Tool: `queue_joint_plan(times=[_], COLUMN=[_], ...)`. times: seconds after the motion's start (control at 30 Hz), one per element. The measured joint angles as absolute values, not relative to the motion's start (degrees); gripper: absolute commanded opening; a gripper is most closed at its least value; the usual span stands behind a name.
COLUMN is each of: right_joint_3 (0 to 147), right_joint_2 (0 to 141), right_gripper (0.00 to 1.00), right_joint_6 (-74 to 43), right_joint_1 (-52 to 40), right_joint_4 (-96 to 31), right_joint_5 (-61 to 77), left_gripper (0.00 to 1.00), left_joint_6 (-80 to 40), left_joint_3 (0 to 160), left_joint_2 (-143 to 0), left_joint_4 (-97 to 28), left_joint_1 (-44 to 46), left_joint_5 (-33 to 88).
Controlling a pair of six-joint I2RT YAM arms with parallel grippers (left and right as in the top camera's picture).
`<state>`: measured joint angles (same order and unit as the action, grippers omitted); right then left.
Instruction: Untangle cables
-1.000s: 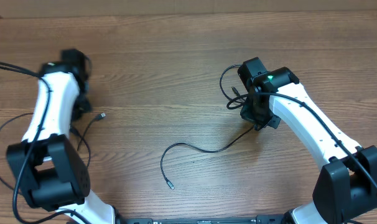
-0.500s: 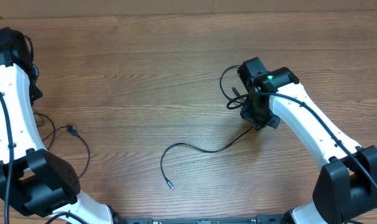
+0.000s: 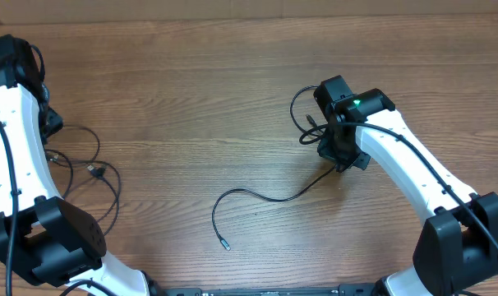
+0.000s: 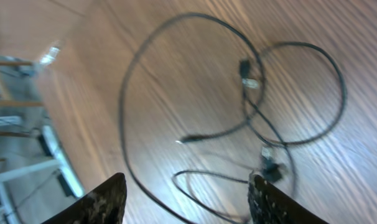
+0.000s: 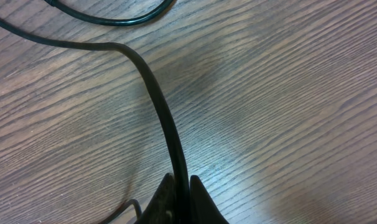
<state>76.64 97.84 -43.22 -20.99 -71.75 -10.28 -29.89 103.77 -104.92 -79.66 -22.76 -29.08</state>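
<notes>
A loose pile of thin black cables [image 3: 83,161] lies at the table's left edge, several plugs [image 3: 94,169] showing. In the left wrist view the same cables [image 4: 251,106] loop over each other below my left gripper [image 4: 188,202], which is open and holds nothing. My left gripper [image 3: 48,123] hangs beside that pile. Another black cable [image 3: 265,197] runs from my right gripper [image 3: 341,156] to a plug [image 3: 223,243] near the front. In the right wrist view my right gripper [image 5: 179,196] is shut on this cable [image 5: 157,99].
A small cable loop [image 3: 302,115] curls just behind the right gripper. The wooden table [image 3: 200,90] ends close to the left pile. Chair or stand legs [image 4: 27,118] show beyond that edge in the left wrist view.
My left arm swung to the far left, dragging its cable. Its gripper has since opened and the cable has dropped into a loose pile. The right arm and its cable have not moved.
</notes>
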Motion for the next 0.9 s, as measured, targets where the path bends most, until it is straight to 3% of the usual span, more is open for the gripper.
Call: queue_joint_plan(times=[0.4,0.63,0.83,0.9], right_joint_3=[76.6,76.6,76.6,76.6], right_joint_2=[97.8,97.8,97.8,97.8], right_gripper=[0.05,0.04,0.05,0.21], right_joint_6=[-43.2,-39.4,-29.2,-26.0], right_joint_1=[-21.0,-21.0,-21.0,-21.0], right_joint_4=[-70.7,-64.8,-58.7,-58.0], right_joint_5=[-8.6,0.6,15.4,20.0], left_gripper=[0.66,0.78,0.80,0.80], left_joint_6=[-22.2,-12.8,-7.7,-6.3], left_joint_3=[103.8,103.8,103.8,103.8], left_joint_2=[-104.9,-104.9,-104.9,-104.9], left_joint_4=[-77.3,-74.4,-72.4,-72.1], left_joint_1=[-18.9,-5.2,5.7,9.1], left_joint_5=[-5.7,4.3,6.1,6.6])
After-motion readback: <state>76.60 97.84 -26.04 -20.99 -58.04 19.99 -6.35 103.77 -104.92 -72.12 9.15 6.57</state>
